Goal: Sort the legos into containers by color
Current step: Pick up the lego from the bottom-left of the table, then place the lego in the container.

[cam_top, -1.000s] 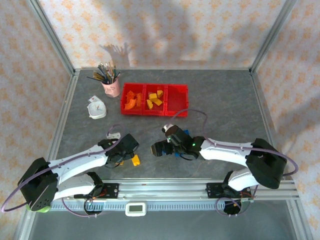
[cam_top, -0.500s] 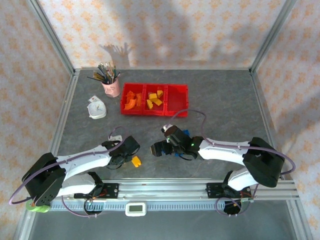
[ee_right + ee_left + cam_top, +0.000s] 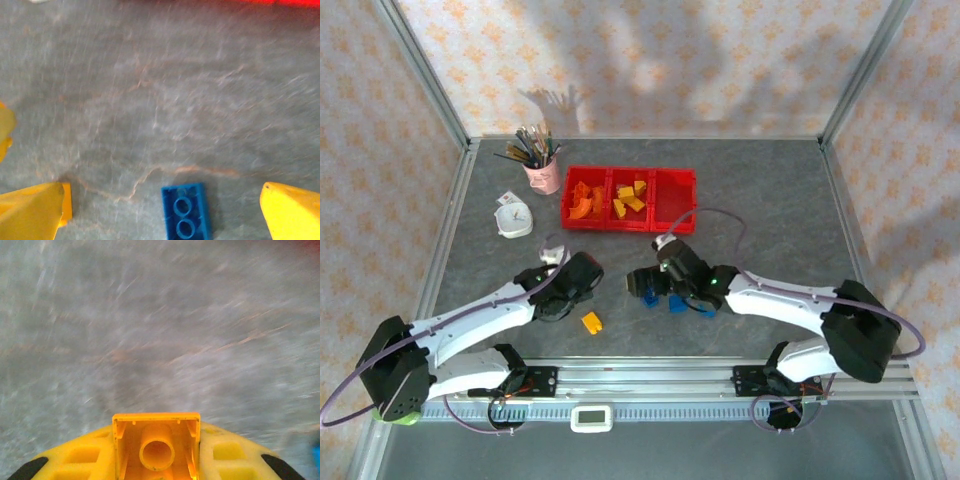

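My left gripper (image 3: 156,432) is shut on a yellow lego (image 3: 156,452) whose hollow underside faces the camera, held above the grey table. In the top view the left gripper (image 3: 578,280) hovers just above another yellow lego (image 3: 591,322) that lies on the table. My right gripper (image 3: 164,200) is open and low over a blue lego (image 3: 185,217) lying between its yellow fingers (image 3: 35,212). In the top view the right gripper (image 3: 648,284) stands by three blue legos (image 3: 677,303). The red containers (image 3: 630,228) hold orange legos (image 3: 582,198) on the left and yellow ones (image 3: 630,196) in the middle.
A pink cup of brushes (image 3: 542,172) and a white round object (image 3: 513,217) stand left of the containers. A metal rail (image 3: 640,378) runs along the near edge.
The left gripper closed on a yellow lego and rose away from the one left on the table. The right gripper shifted up, uncovering the blue legos.
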Robot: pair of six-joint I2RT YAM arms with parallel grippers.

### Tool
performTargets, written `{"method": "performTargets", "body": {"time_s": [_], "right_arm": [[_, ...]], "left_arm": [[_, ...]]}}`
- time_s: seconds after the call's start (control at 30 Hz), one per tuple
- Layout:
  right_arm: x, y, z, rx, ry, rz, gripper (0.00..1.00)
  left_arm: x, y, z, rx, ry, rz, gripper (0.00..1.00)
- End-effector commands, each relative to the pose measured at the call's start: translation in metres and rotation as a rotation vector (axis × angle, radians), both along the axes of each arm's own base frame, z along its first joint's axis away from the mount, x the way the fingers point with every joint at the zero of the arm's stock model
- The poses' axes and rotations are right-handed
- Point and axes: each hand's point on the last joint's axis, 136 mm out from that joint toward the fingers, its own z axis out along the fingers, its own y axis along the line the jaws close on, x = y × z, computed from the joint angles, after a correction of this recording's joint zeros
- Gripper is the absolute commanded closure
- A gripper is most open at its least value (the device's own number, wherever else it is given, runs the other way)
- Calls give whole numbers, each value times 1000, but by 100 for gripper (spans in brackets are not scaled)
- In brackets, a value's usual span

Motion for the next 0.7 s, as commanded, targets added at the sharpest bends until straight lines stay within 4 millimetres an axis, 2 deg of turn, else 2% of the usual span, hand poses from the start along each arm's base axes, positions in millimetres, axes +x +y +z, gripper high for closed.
{"method": "performTargets", "body": {"time_s": [0.0,0.13,0.27,0.43,0.5,0.6,0.67], "right_arm": [[28,-23,25,29,-37,-121,0],[53,-49,34,52,-47,-213,0],[69,-70,40,71,-70,-274,0],[76,-84,37,62,-69,-300,0],[76,-87,33,57,-63,-304,0],[77,-89,31,57,-61,-302,0],[78,-89,34,55,-67,-299,0]], "left_arm": [[43,-16,43,47,-132,-42,73],[102,-46,76,87,-205,-84,74],[162,-72,82,124,-232,-119,75],[226,-88,61,199,-192,-149,75],[242,-91,45,210,-156,-153,75],[262,-95,35,218,-161,-156,72],[270,-100,28,212,-149,-167,67]]}}
